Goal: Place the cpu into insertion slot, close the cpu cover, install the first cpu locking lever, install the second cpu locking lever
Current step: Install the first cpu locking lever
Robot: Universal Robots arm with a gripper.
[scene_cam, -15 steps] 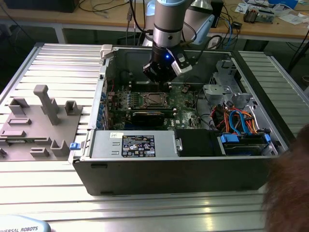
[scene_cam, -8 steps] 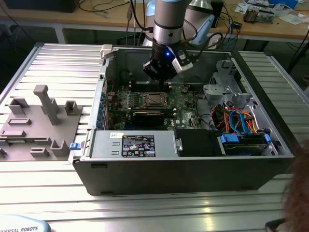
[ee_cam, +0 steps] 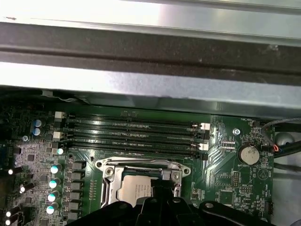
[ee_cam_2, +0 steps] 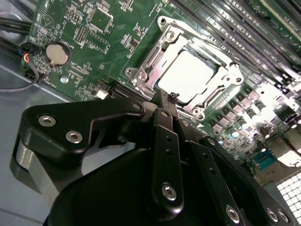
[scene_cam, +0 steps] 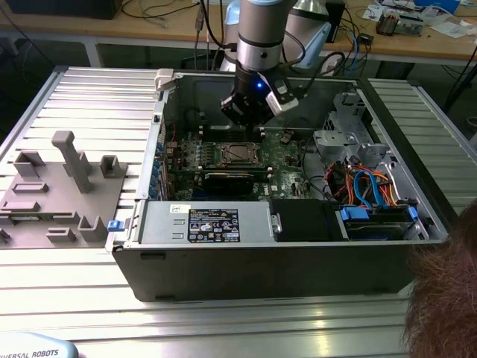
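The cpu (ee_cam_2: pixel 185 75) (ee_cam: pixel 134 190) lies flat in the insertion slot (ee_cam_2: pixel 141 70) on the green motherboard (ee_cam_2: pixel 89 42), its silver top showing. The cpu cover (ee_cam_2: pixel 225 75) (ee_cam: pixel 141 165) lies down around the chip, which shows through its window. In the exterior view the socket (scene_cam: pixel 237 153) sits mid-board inside the open computer case. My gripper (ee_cam_2: pixel 165 100) (scene_cam: pixel 248 119) hovers just above the socket's edge, fingers pressed together and holding nothing. Its black fingertips (ee_cam: pixel 160 188) hide part of the chip in the first wrist view. I cannot tell how the locking levers stand.
Long black memory slots (ee_cam: pixel 131 134) run beside the socket, and a coin battery (ee_cam_2: pixel 58 53) sits on the board. The case wall (ee_cam: pixel 150 56) rises close behind. A drive cage with cables (scene_cam: pixel 365 179) stands at the exterior view's right, a grey fixture (scene_cam: pixel 63 186) at its left.
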